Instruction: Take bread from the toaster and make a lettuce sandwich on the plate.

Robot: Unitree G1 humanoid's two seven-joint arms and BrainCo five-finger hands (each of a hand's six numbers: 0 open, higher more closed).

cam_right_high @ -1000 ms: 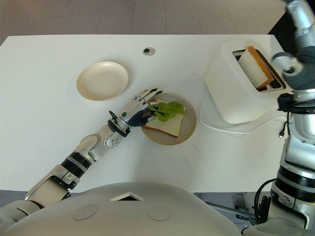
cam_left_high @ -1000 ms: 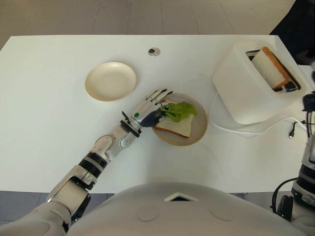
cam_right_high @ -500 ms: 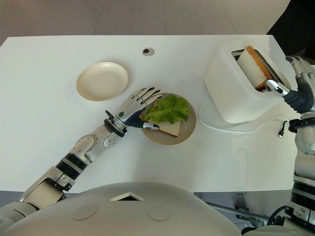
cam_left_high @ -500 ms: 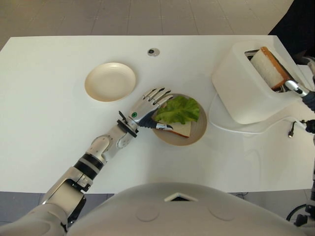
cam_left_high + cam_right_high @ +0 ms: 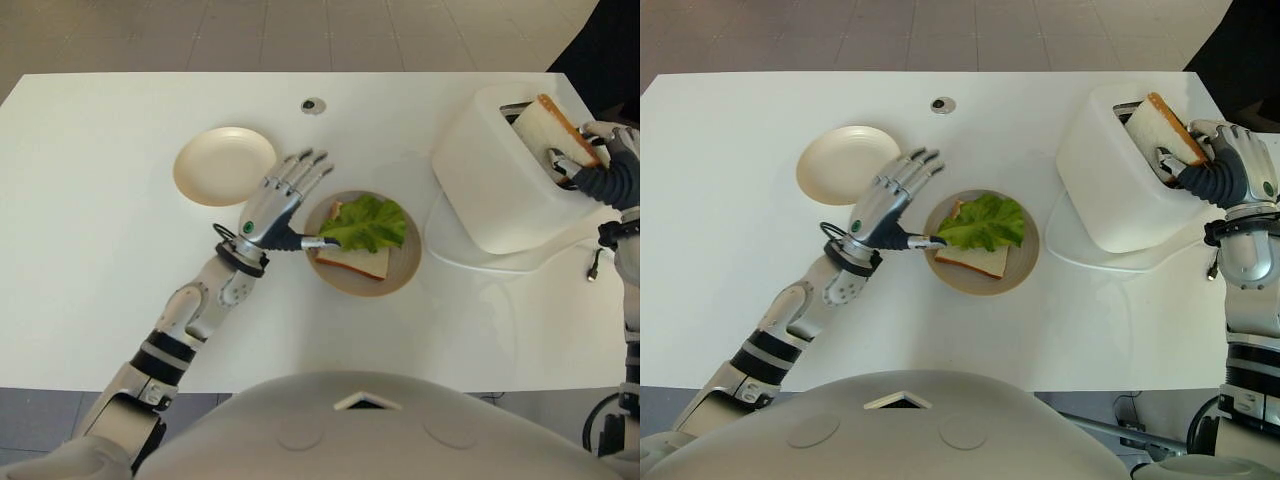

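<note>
One slice [image 5: 358, 262] is lying under the lettuce [image 5: 368, 222] on the plate [image 5: 403, 268], the left hand [image 5: 275, 200] is hovering spread at its 9 o'clock, and the right hand [image 5: 1225, 175] is pinching the second slice [image 5: 1155, 125] in the toaster [image 5: 1100, 190] at 2 o'clock, likely calling next for a straight lift.

White toaster [image 5: 490, 190] stands at the right side of the table [image 5: 100, 260]. Upright slice [image 5: 540, 125], pale crumb and brown crust, sticks half out of its slot, leaning; right hand [image 5: 1230, 175] is curled around its outer end. Tan round plate [image 5: 408, 262] sits mid-table. On it lies flat slice [image 5: 355, 263], white and square. A green lettuce leaf [image 5: 368, 222] spreads over its far half.
</note>
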